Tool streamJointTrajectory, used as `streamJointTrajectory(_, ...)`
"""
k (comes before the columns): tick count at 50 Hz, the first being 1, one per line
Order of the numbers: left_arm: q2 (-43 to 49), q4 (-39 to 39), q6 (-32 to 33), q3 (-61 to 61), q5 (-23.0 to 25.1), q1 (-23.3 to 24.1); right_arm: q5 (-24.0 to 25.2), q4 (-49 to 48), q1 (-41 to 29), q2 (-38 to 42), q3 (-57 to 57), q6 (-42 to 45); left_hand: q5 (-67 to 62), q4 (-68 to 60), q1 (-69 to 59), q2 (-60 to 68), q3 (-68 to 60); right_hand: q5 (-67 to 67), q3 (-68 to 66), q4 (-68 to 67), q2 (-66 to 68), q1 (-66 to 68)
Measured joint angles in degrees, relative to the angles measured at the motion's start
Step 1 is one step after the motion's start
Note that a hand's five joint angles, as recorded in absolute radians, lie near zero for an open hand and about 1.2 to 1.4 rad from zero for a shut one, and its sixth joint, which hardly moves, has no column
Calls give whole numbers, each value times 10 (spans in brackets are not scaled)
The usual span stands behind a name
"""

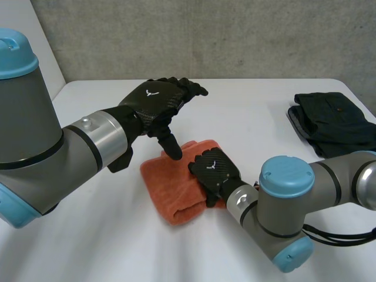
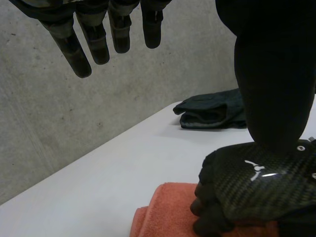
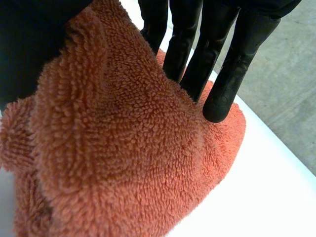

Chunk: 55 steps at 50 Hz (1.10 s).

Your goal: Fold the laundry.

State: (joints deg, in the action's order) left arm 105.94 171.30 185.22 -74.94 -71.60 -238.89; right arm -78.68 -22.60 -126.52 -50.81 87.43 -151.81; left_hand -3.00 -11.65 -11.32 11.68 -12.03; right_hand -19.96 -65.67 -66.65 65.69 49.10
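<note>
1. Nearest the head camera, the left arm (image 1: pixel 53 147) comes in over the near left corner of the white table (image 1: pixel 88 247), and the right arm (image 1: pixel 288 205) bends over the near edge further right.
2. An orange towel (image 1: pixel 170 194) lies folded into a thick bundle on the middle of the table, nearer the near edge than the far one.
3. On the right part of that bundle sits the right hand (image 1: pixel 214 169), palm down. In the left wrist view it (image 2: pixel 256 187) sits on top of the orange towel (image 2: pixel 168 207).
4. In the right wrist view, the right hand's fingers (image 3: pixel 222 64) reach down almost straight, tips on the pile. A ridge of orange towel (image 3: pixel 123 163) bunches up between them and the thumb, so the hand pinches the cloth.
5. Above the towel's far edge, the left hand (image 1: pixel 155 100) hovers with its thumb pointing down. Whether the thumb tip touches the cloth cannot be told.
6. Its fingers (image 2: pixel 94 39) hang straight and slightly apart in its own wrist view, with nothing between them.
7. Dark clothes (image 1: pixel 332 120) sit folded in a stack near the far right corner of the table, well apart from the towel. The left wrist view shows them (image 2: pixel 212 111) beyond the right hand.
8. Behind the table's far edge stands a grey concrete wall (image 1: pixel 235 35).
</note>
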Motion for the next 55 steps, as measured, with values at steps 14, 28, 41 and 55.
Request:
streamJointTrajectory(14,-1,0,-2,0,0,0,-35,10,51,1,-33,9,0,0,0,0,0,0,-12,-14,7,45)
streamJointTrajectory(28,-1,0,-2,-6,0,-5,6,55,174,-9,-61,15,0,0,0,0,0,0,-12,-14,8,64)
streamJointTrajectory(41,0,2,-12,-12,0,-11,118,143,214,-11,-59,35,0,0,0,0,0,-21,337,346,-335,-211)
streamJointTrajectory(55,1,9,-17,-20,1,-11,126,141,225,-54,1,40,0,0,0,0,0,17,374,384,-372,-243)
